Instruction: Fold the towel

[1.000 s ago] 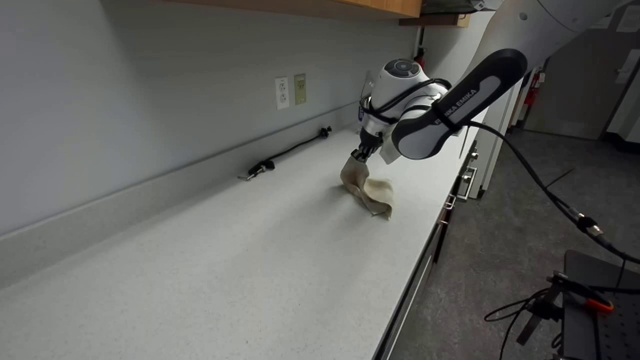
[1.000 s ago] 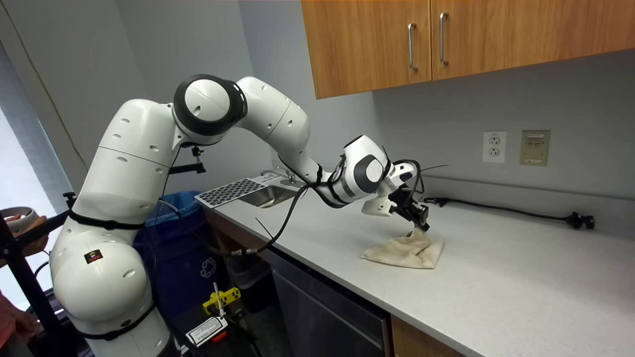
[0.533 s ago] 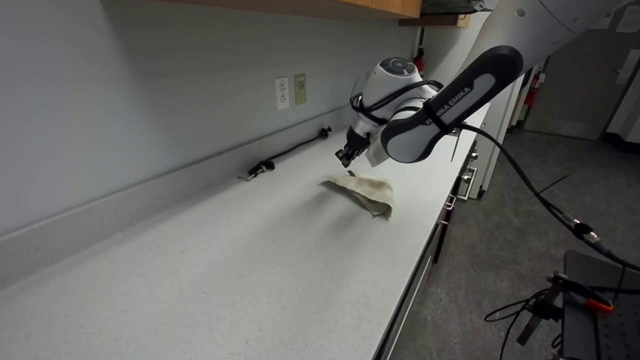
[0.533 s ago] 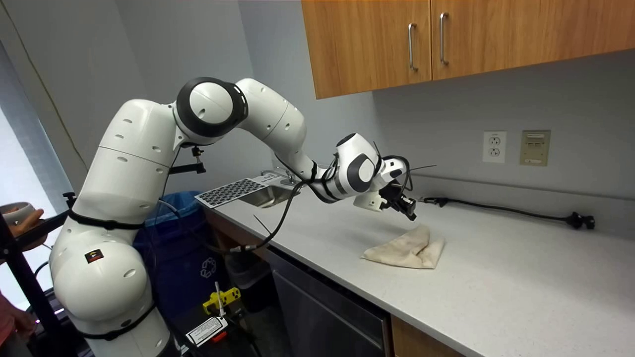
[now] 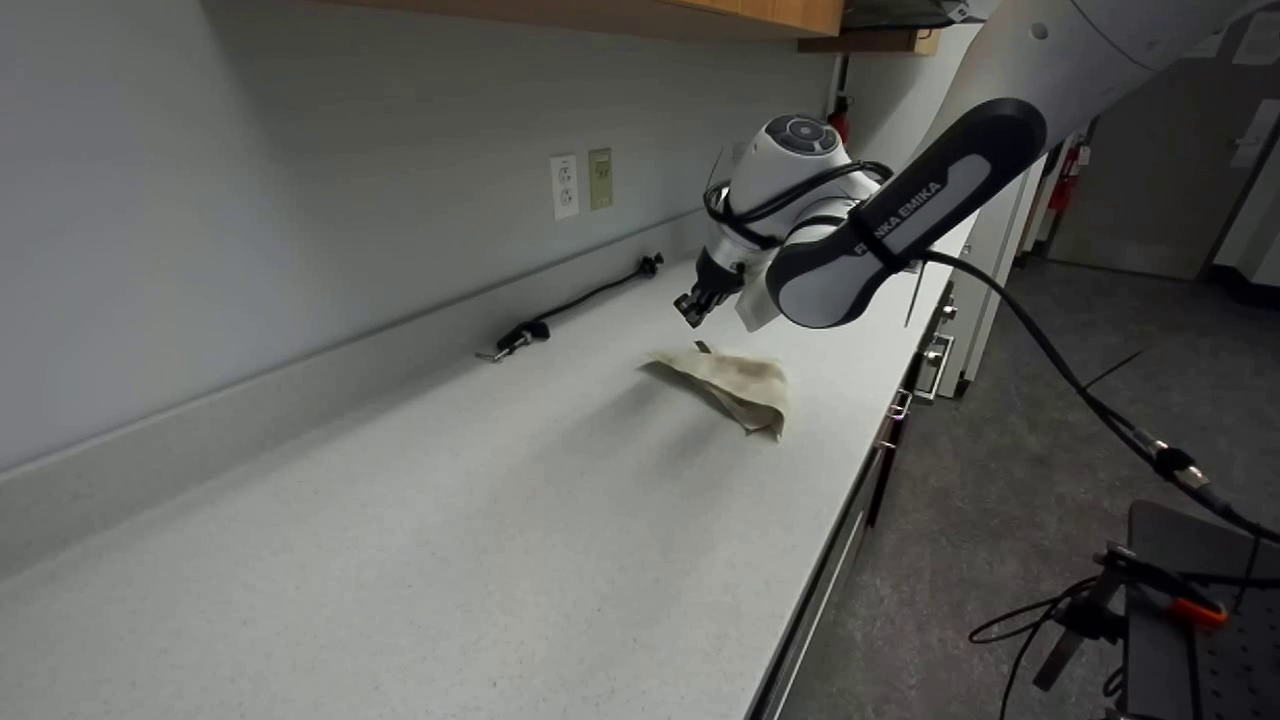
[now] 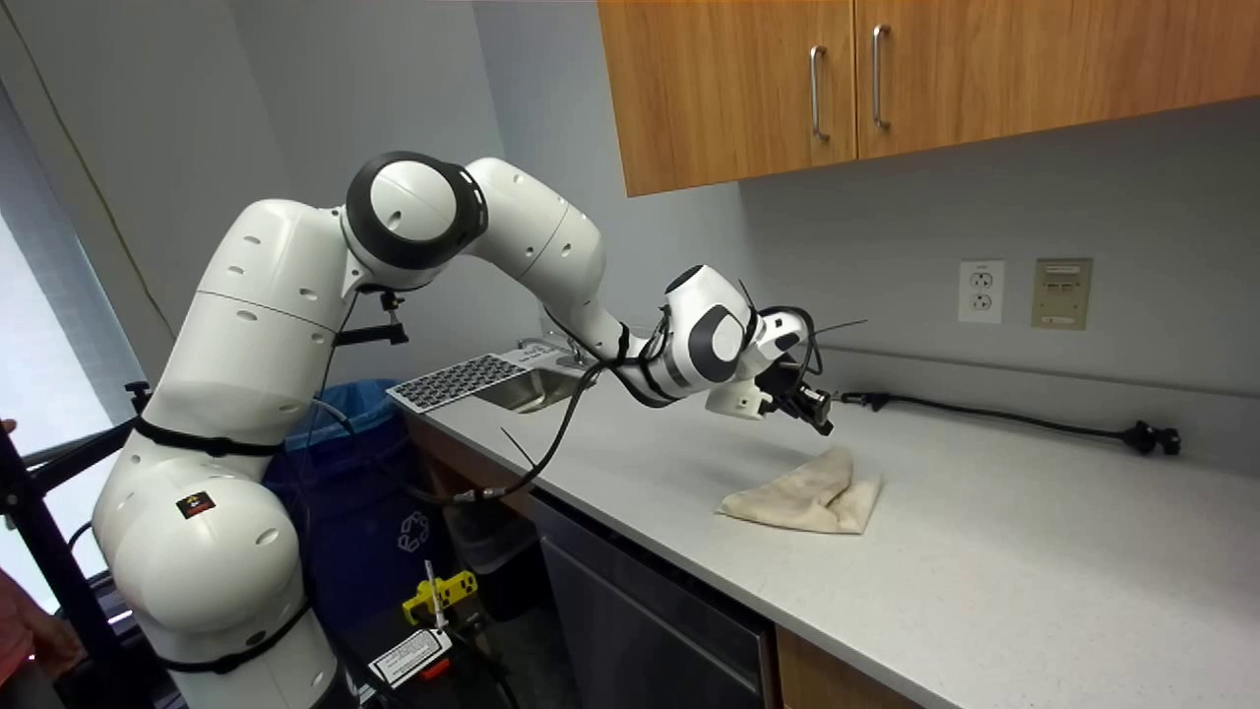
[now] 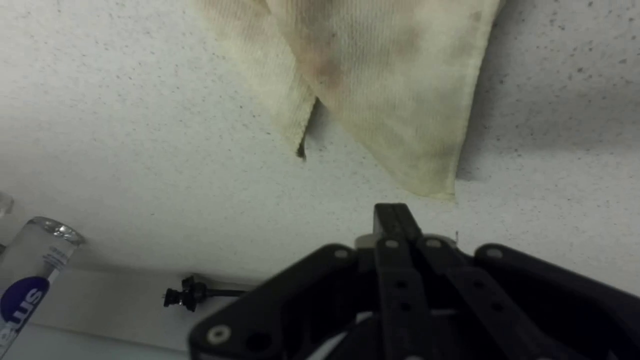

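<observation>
In the wrist view the top edge cuts off the towel [image 7: 395, 75], the left edge a clear bottle [image 7: 35, 280]; a black cord [image 7: 226, 293] is lost behind the gripper [image 7: 396, 212] — itself cropped by the bottom edge. In an exterior view a white tag [image 6: 409, 658] is too small to read — and the arm [image 6: 536, 225] hides part of a blue bin [image 6: 354, 551].

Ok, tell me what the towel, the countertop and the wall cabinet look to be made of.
Towel: matte, ribbed fabric, perhaps cotton; the fine weave shows in the wrist view.
Countertop: smooth, hard slab, stone-like or laminate, speckled with dark flecks.
Wall cabinet: wood or wood-look veneer, satin finish, judging by its brown grain.
</observation>
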{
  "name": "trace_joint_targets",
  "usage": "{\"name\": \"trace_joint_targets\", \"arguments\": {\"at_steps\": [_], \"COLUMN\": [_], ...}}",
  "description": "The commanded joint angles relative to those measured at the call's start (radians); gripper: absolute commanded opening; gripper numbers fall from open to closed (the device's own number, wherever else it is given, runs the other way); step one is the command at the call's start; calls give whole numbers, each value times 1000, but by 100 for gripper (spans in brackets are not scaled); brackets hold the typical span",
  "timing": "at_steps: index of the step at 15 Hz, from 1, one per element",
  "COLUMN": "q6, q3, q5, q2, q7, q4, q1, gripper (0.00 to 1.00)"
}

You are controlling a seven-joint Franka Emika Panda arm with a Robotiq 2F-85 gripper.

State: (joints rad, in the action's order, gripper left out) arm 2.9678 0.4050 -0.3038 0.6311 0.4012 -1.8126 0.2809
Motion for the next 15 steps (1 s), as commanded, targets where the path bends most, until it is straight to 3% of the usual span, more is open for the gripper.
{"name": "trace_joint_targets", "arguments": {"at_steps": [1, 10, 13, 15], "q6": [-28, -99, -101, -95], "q3": [-17, -86, -86, -54], "q5": [21, -4, -23, 2], "q2": [-72, -328, -407, -448], "q7": [-62, -222, -211, -210], "q4": [-71, -270, -314, -340], "q1": [-12, -95, -120, -102], "gripper": [0, 0, 0, 0]}}
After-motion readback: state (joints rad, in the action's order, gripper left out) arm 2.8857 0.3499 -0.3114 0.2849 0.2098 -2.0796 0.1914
